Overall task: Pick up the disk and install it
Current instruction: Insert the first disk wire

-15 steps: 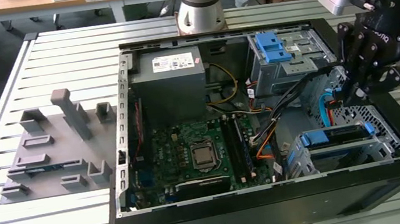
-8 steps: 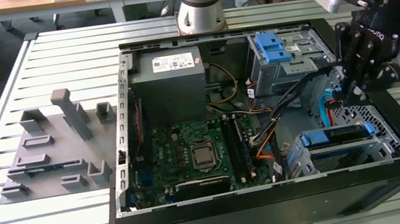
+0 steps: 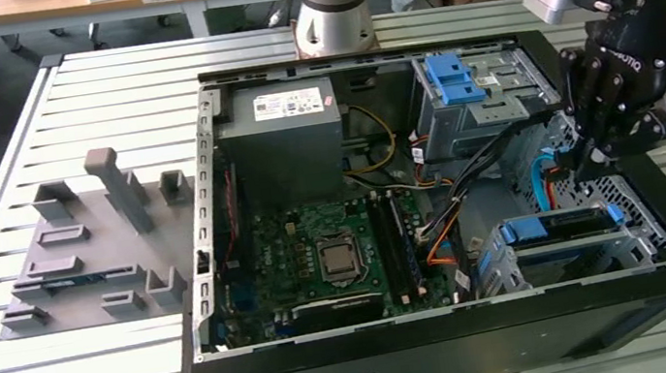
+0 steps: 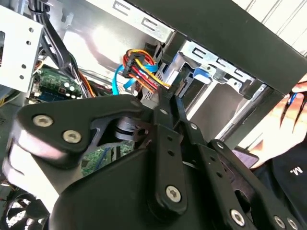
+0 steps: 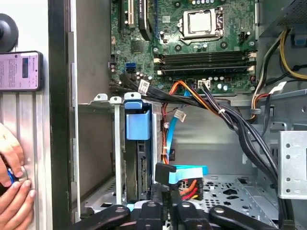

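The disk (image 3: 554, 226), edged by its blue carrier frame, sits in the metal drive cage at the front corner of the open computer case, on the exterior view's right. In the first wrist view the disk (image 5: 139, 158) stands on edge in the cage under its blue tab. My gripper (image 3: 594, 160) hangs inside the case just behind that cage, by the side wall. Both wrist views show the fingers (image 5: 154, 201) drawn together on a black cable plug (image 5: 165, 173) with a blue cable and coloured wires (image 4: 139, 72), a short way from the disk's connector edge.
A large grey metal box (image 3: 286, 129) and a cage with a blue latch piece (image 3: 455, 81) fill the case's back. The motherboard (image 3: 323, 251) lies in the middle, crossed by cable bundles (image 5: 225, 112). A grey fixture (image 3: 87, 250) stands on the slatted table. A person's hand (image 5: 12, 182) rests outside the case.
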### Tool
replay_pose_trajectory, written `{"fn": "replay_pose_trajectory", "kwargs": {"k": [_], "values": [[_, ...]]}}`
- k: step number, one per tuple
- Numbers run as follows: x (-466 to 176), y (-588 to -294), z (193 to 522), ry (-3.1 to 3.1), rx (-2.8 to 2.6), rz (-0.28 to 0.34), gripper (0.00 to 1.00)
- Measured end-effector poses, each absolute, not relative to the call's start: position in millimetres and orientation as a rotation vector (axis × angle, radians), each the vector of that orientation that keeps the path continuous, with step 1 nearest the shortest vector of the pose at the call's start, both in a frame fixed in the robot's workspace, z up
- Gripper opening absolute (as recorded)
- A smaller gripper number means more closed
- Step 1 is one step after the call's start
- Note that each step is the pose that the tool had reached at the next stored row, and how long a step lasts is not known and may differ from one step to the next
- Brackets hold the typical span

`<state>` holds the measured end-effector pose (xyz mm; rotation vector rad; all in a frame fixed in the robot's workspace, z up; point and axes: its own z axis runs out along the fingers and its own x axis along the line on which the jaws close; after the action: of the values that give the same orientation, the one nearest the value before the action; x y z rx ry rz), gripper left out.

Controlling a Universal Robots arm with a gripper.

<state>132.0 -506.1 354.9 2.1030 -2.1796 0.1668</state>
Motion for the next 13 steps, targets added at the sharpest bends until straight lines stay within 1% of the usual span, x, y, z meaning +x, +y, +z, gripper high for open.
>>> {"fn": "replay_pose_trajectory", "kwargs": {"k": [3, 7, 13], "values": [[132.4, -506.2, 354.1, -2.185, 2.106, 0.158, 0.16], [132.5, -506.2, 353.0, -2.212, 2.130, 0.106, 0.16], [132.2, -517.1, 346.4, -2.217, 2.135, 0.094, 0.16]]}}
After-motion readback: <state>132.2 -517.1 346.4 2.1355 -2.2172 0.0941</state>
